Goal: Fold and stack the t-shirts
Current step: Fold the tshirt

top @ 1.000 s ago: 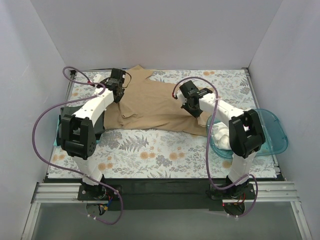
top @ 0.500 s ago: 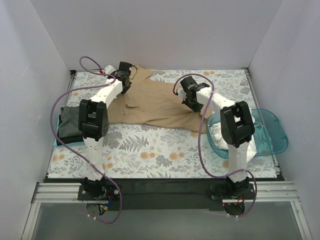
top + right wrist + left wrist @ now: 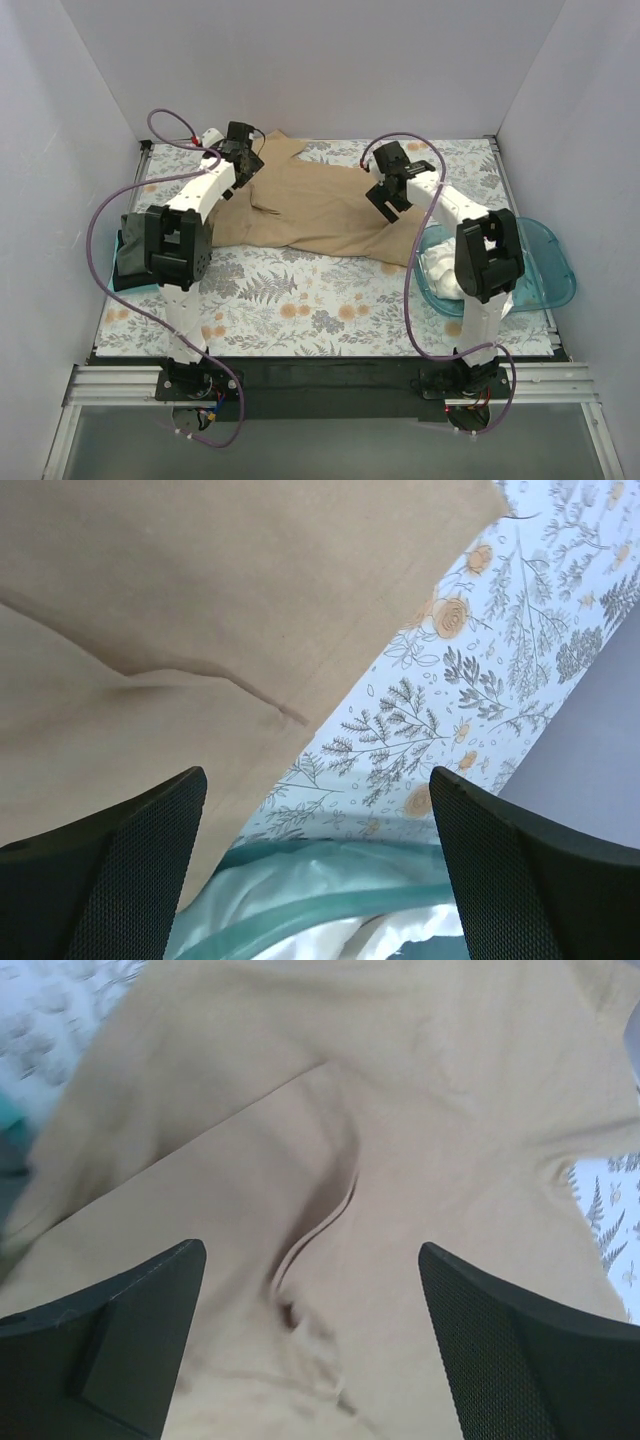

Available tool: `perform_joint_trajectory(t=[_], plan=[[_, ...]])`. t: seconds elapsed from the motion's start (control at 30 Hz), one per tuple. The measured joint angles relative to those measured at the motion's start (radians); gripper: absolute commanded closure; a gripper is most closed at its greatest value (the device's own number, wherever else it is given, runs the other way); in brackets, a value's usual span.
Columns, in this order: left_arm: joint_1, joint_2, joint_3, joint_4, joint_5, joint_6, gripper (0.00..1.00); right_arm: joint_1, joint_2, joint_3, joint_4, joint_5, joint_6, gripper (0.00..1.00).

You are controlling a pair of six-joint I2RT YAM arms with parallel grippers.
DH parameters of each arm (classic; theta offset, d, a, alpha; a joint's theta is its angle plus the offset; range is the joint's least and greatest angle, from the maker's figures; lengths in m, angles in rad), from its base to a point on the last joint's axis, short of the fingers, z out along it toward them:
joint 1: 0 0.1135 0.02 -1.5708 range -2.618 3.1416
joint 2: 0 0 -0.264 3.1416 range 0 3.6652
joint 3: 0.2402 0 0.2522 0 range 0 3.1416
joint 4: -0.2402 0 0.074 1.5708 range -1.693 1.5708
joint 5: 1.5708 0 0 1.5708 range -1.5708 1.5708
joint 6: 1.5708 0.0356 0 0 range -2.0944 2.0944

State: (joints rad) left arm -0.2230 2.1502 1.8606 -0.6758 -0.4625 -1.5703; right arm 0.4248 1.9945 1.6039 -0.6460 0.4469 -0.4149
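Left gripper (image 3: pixel 310 1255) wide — creased tan t-shirt (image 3: pixel 420 1150)

A tan t-shirt (image 3: pixel 310 215) lies spread near the tabletop's (image 3: pixel 300 300) far edge, with the left gripper (image 3: pixel 247 160) and right gripper (image 3: pixel 385 197) above it. A teal tub (image 3: pixel 548 270) sits at the right edge.

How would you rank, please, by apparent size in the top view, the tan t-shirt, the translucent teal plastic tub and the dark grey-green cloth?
1. Tan cloth t-shirt
2. Translucent teal plastic tub
3. Dark grey-green cloth, partly hidden

Probably a lab booth (plain white walls (image 3: pixel 320 70), aluminium rail (image 3: pixel 330 383)).
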Motion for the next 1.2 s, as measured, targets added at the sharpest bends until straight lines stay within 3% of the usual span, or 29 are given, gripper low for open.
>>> perform_joint_trajectory(t=[0.23,0.37,0.6,0.9,1.2], plan=[[0.001,-0.300,-0.346,0.030,0.037,-0.019,0.11,0.001,-0.218,-0.135,0.065,-0.127,0.111,0.02],[0.002,-0.309,-0.447,0.062,0.092,-0.030,0.10,0.003,-0.235,-0.198,0.093,-0.155,0.102,0.02],[0.026,-0.175,-0.488,0.104,0.177,-0.047,0.10,0.002,-0.098,-0.219,0.100,-0.148,0.031,0.02],[0.081,-0.222,-0.564,0.175,0.194,-0.088,0.10,-0.035,-0.024,-0.208,0.110,-0.143,-0.003,0.02],[0.093,-0.275,-0.623,0.133,0.148,-0.121,0.10,-0.060,-0.025,-0.214,0.124,-0.131,-0.008,0.02]])
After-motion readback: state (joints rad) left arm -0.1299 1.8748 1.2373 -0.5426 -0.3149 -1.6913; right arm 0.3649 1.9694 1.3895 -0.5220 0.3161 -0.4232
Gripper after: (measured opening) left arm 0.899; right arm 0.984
